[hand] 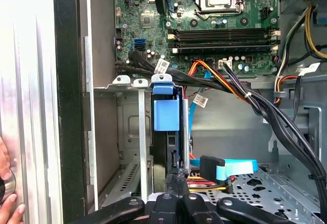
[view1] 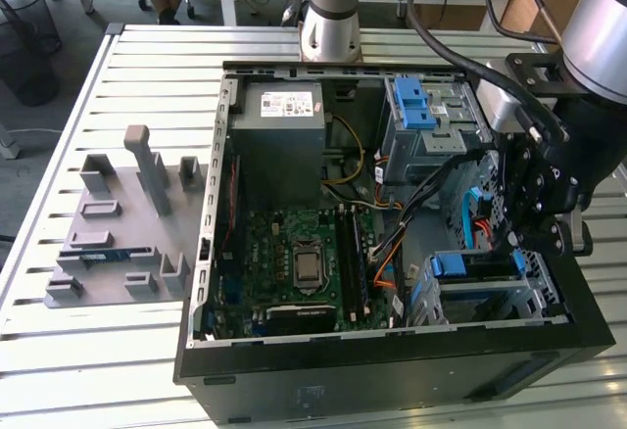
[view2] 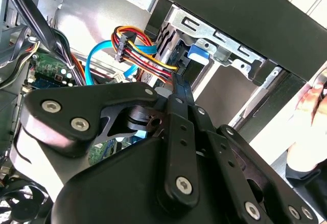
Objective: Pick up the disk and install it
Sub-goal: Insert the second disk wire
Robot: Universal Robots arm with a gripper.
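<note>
The disk (hand: 166,112) stands on edge in the lower drive bay of the open computer case (view1: 211,253). Its blue carrier tab faces the motherboard. In the exterior view the disk (view1: 468,264) shows as a blue-framed part inside the grey bay at the exterior view's right. My gripper (hand: 177,179) sits just behind the disk's rear end, fingers drawn together, beside the blue data connector (hand: 213,168) and the red-yellow power wires. Whether the tips touch the disk I cannot tell. In the second wrist view the gripper (view2: 179,87) points toward the bay with its blue tab (view2: 197,54).
A grey drive cage with a blue handle (view1: 421,116) and a power supply box (view1: 279,120) sit at the case's far side. Black cable bundles (hand: 286,127) cross beside the bay. A person's hand (hand: 6,196) is over the table beside the case. A grey fixture (view1: 118,223) lies outside the case.
</note>
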